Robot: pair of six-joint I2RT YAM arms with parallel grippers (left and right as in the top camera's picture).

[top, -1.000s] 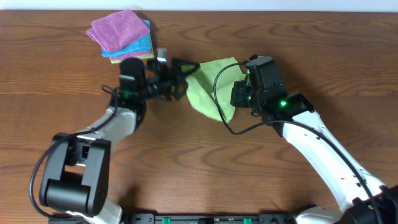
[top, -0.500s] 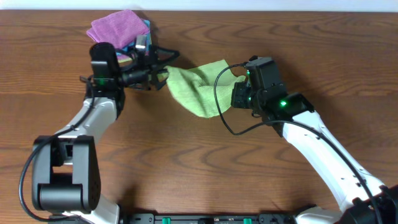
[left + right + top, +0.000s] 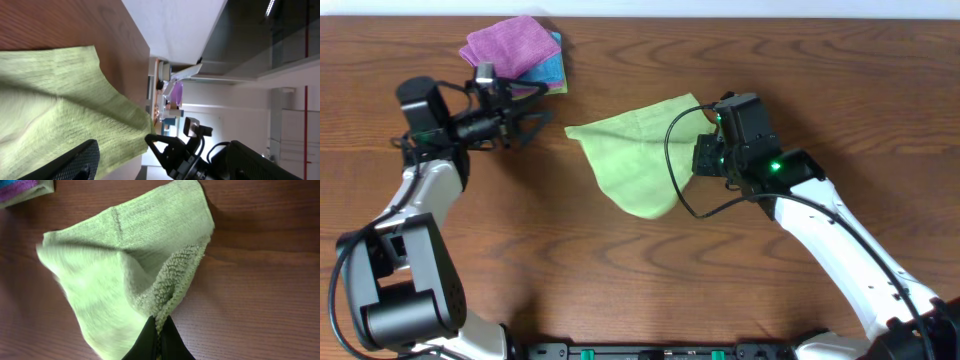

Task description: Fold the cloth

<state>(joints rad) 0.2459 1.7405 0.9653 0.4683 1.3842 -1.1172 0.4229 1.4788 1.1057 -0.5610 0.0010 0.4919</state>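
cloth [image 3: 625, 160] edge pinched by r gripper [image 3: 159, 328], jaws shut, to anchor fold; l gripper [image 3: 530, 124] jaws wide, empty

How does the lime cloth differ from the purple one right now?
The lime cloth lies spread out and rumpled; the purple cloth sits folded atop a stack. The right end effector pinches the lime cloth's edge; the purple cloth is unheld. Both look soft and textured.
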